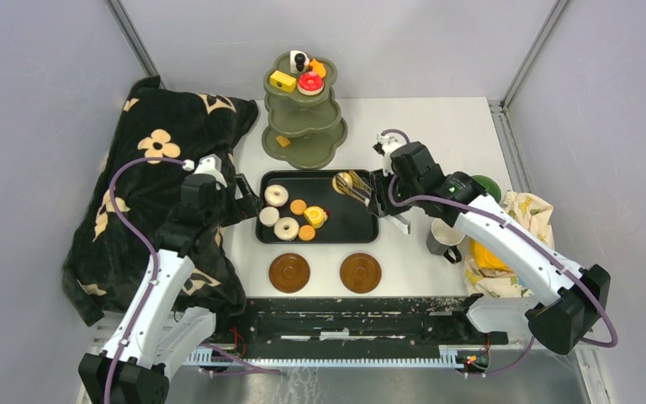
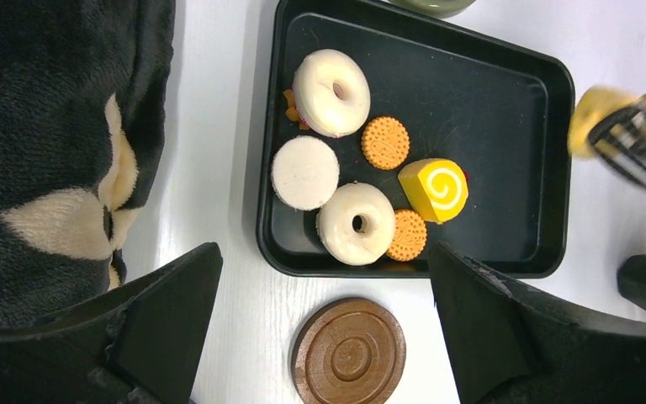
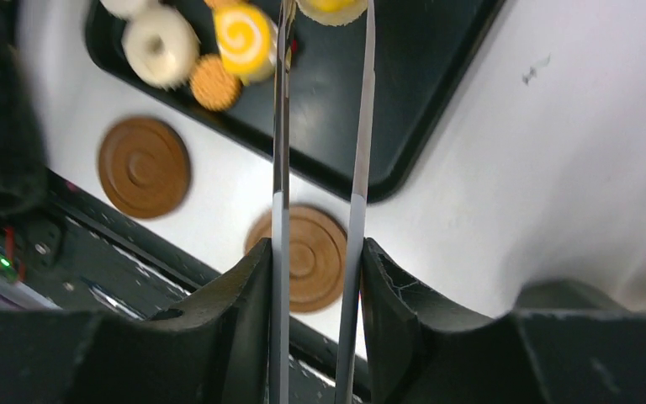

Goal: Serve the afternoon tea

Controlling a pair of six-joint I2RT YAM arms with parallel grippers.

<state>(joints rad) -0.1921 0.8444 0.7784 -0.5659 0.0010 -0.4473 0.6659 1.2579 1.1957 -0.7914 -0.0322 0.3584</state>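
Note:
The olive-green three-tier stand [image 1: 303, 111] stands at the back with a yellow cake [image 1: 283, 81] and a red cake [image 1: 310, 82] on its top tier. Two white donuts [image 2: 330, 93] [image 2: 356, 223], a round white cake [image 2: 305, 172], two cookies and a yellow swirl cake [image 2: 435, 189] lie in the black tray [image 1: 362, 227]. My right gripper [image 3: 315, 252] is shut on metal tongs [image 3: 280, 168], whose tips pinch a yellow pastry [image 3: 332, 7] over the tray's right end. My left gripper [image 2: 324, 252] hangs open above the tray's near-left edge, holding nothing. Two brown saucers [image 1: 289, 273] [image 1: 360, 273] lie in front of the tray.
A black flowered blanket [image 1: 151, 194] fills the left side under my left arm. A pale mug [image 1: 444, 237] and a green mug [image 1: 485, 187] sit by a patterned cloth [image 1: 513, 236] at the right, beneath my right arm. The black arm rail [image 1: 345, 316] runs along the near edge.

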